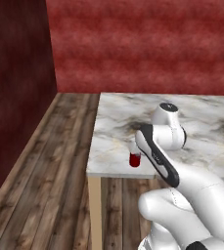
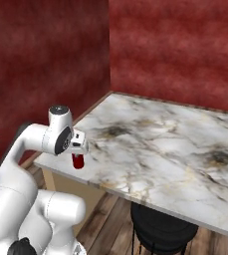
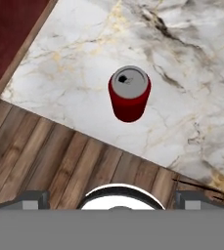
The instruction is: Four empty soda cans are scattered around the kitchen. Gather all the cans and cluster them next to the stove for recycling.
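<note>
A: Where is the can?

B: A red can stands upright on the marble table, close to the table's edge. In the hand view it sits just above centre; in the left base view it is at the table's lower edge, left of the arm.

A: And the gripper?

B: The gripper hangs above the can with its jaws spread wide and nothing between them. Its dark tips peek up at the bottom of the hand view, either side of centre. I judge it sits over the can this way so it can drop straight down around it.

A: Anything in the way?

B: Nothing touches the can; the marble around it is bare. The edge is the worry: the wooden floor shows just below the can in the hand view, so a nudge could tip it off.

A: Anything else nearby?

B: Red walls behind the table, and a dark stool under it at the bottom of the right base view.
</note>
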Available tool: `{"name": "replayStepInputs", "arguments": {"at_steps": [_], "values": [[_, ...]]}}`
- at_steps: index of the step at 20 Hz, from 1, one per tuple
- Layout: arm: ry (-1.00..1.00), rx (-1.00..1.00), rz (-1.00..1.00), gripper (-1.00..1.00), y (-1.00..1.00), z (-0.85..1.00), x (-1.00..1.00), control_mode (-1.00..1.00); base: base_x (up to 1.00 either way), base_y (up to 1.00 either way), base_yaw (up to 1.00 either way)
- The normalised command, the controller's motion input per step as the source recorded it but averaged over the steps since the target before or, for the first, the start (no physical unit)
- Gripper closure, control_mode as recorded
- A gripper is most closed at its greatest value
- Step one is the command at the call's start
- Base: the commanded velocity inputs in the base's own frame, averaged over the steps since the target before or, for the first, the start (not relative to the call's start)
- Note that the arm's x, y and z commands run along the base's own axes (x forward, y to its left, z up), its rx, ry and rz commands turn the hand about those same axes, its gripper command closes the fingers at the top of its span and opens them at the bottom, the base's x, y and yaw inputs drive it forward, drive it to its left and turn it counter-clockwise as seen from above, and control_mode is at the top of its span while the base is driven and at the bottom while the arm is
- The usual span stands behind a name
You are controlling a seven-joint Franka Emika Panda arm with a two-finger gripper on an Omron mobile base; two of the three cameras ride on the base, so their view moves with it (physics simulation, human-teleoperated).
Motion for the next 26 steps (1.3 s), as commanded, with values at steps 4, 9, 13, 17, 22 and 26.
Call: {"name": "replayStepInputs", "arguments": {"at_steps": [4,9,13,17,22,26], "values": [[0.00,0.00,0.00,-1.00,0.00,-0.01,0.32,-1.00,0.00,0.00,0.00],[0.00,0.00,0.00,-1.00,0.00,-0.07,0.24,-1.00,0.00,0.00,0.00],[0.00,0.00,0.00,-1.00,0.00,-0.09,0.14,-1.00,0.00,0.00,0.00],[0.00,0.00,0.00,-1.00,0.00,-0.13,0.08,-1.00,0.00,0.00,0.00],[0.00,0.00,0.00,-1.00,0.00,-0.14,0.06,-1.00,0.00,0.00,0.00],[0.00,0.00,0.00,-1.00,0.00,-0.12,0.11,-1.00,0.00,0.00,0.00]]}}
